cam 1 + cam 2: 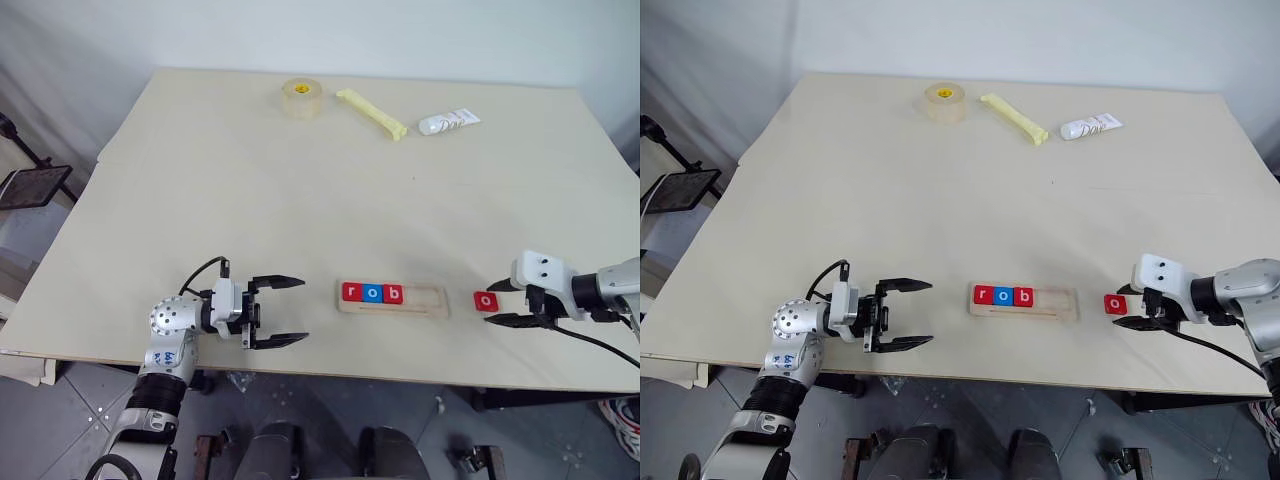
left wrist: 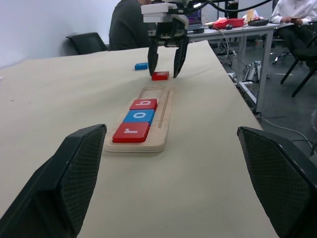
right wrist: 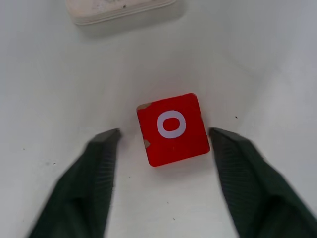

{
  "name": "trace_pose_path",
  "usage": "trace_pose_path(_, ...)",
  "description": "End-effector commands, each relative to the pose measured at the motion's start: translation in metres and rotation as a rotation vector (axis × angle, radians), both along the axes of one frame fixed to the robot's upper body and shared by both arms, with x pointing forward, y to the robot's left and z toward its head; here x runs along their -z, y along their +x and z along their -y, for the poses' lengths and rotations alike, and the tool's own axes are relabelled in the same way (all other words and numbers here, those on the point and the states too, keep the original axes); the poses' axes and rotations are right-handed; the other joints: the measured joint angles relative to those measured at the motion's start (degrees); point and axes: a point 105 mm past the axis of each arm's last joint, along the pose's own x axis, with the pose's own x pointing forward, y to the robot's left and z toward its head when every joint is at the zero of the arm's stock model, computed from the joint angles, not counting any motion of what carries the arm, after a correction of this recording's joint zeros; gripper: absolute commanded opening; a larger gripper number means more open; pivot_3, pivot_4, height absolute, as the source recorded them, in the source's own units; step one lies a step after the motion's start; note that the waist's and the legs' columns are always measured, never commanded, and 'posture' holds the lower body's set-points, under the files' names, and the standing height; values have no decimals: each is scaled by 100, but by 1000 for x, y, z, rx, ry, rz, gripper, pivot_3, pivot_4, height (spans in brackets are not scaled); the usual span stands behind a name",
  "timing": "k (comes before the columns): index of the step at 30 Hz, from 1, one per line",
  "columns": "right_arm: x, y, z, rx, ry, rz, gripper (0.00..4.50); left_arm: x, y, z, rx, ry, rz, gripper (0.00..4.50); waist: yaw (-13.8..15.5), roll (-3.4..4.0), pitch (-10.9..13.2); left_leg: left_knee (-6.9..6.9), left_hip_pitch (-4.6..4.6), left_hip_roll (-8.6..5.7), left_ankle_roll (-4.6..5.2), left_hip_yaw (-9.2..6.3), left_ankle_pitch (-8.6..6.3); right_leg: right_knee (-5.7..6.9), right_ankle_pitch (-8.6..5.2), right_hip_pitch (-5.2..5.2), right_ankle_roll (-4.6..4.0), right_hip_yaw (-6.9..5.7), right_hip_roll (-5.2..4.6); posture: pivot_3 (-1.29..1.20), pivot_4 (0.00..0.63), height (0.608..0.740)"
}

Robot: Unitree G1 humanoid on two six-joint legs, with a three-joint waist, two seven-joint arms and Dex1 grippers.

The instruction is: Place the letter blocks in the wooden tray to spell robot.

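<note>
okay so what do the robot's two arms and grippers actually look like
The left gripper has two black curved fingers on a white block, a silver round wrist joint with blue markings, and a black cable loop. The right gripper has black fingers, a white housing with two dark dots, and a black cable.

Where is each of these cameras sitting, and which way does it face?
Left and right eye views: on the head, looking down over the table; both arms show, the left gripper and the right gripper, with the wooden tray between them.
Left wrist view: on the left arm, looking along the tray at the right gripper straddling the red o block; its own fingers frame the picture.
Right wrist view: on the right arm, looking down at the red o block; its own fingers flank the block without touching it.
All views share the red o block.
</note>
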Motion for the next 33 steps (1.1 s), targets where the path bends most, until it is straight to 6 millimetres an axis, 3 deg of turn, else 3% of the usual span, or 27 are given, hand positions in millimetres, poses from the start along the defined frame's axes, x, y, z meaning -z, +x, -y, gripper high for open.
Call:
trace_pose_path(1, -1, 3, 5, 44, -20, 7, 1621, -4, -1, -1, -4, 4, 21, 4500, 1, 0, 0, 0, 0, 0, 0, 0, 0, 0, 0, 0, 0, 0, 0, 0, 150, 740)
trace_pose_path(2, -6, 4, 3, 49, -7, 20, 1451, -4, 0, 0, -3, 3, 22, 4500, 3, 0, 0, 1, 0, 0, 0, 0, 0, 0, 0, 0, 0, 0, 0, 0, 150, 740)
trace_pose_path(8, -47, 5, -21, 38, 74, 75, 1453, -5, 3, 1, 15, 8, 21, 4500, 11, 2, 1, 0, -5, -1, -1, 0, 0, 1, 0, -9, 0, 1, -1, 0, 150, 740)
trace_pose_path(11, -55, 4, -32, 38, 93, 71, 1453, -5, 4, 2, 30, 10, 20, 4500, 19, 3, 1, -1, -7, 0, -1, -1, -1, 1, 0, -12, 0, 0, 0, 0, 150, 740)
trace_pose_path(20, -34, -3, -80, -50, 79, 3, 1453, -6, 8, 3, 54, 20, 28, 4500, 27, 2, 1, -1, -10, -5, -1, -8, -1, 2, 0, -13, 0, -1, -2, 0, 150, 740)
trace_pose_path(25, -36, -3, -102, -101, 98, -5, 1453, -6, 5, -2, 55, 23, 31, 4500, 18, 3, 1, -1, -11, -5, -1, -8, -1, 2, 0, -15, 0, 0, -2, 0, 150, 740)
trace_pose_path(33, -36, 2, -115, -146, 82, -12, 1453, -13, 5, -7, 48, 31, 51, 4500, 25, 2, 2, -2, -11, -5, -1, -12, -1, 5, 0, -16, 0, -1, -1, 0, 150, 740)
